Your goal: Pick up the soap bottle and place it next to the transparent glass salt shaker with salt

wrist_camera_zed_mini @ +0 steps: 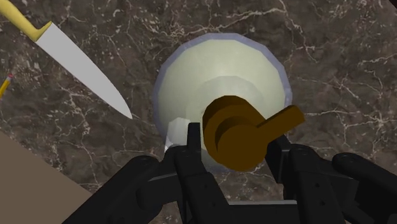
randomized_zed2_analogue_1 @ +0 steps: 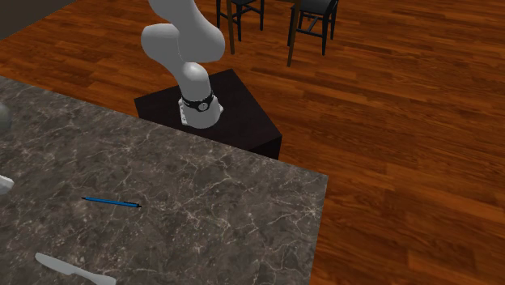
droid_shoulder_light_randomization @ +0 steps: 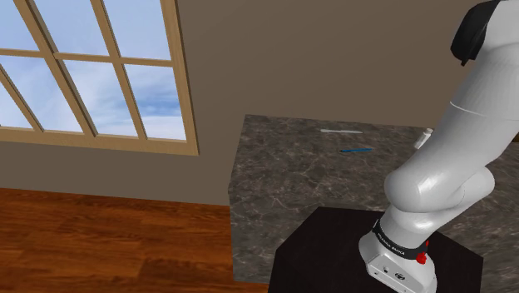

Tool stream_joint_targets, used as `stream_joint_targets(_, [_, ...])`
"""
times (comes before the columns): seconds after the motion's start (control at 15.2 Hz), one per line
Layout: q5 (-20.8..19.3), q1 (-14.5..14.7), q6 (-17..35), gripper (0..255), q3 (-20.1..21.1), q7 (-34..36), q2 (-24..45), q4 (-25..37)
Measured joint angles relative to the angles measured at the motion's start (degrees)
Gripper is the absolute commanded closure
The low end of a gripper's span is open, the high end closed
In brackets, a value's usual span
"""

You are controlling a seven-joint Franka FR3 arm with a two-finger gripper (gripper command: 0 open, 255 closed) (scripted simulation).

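Note:
The soap bottle (wrist_camera_zed_mini: 191,76) is seen from above in the wrist view: a round, pale cream body with a brown pump head (wrist_camera_zed_mini: 238,133) whose spout points away to one side. My gripper (wrist_camera_zed_mini: 235,145) is shut on the soap bottle, with one black finger (wrist_camera_zed_mini: 191,159) on each side of the neck, just under the pump. Dark veined stone counter (wrist_camera_zed_mini: 331,70) lies beneath the bottle. Whether the bottle rests on the counter or hangs above it cannot be told.
A knife (wrist_camera_zed_mini: 83,67) with a yellow handle lies beside the bottle, its tip close to the body, with a pencil end (wrist_camera_zed_mini: 5,86) past it. A blue pen (randomized_zed2_analogue_1: 112,202) and a white knife (randomized_zed2_analogue_1: 73,271) lie on the counter (randomized_zed2_analogue_1: 227,210). The stand (randomized_zed2_analogue_1: 235,105) abuts its edge.

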Motion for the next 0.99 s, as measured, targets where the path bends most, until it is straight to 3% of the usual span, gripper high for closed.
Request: stream_joint_targets(0.99, [3.83,-1.28,11.19,255,0.8,-1.86,4.04,-9.07])
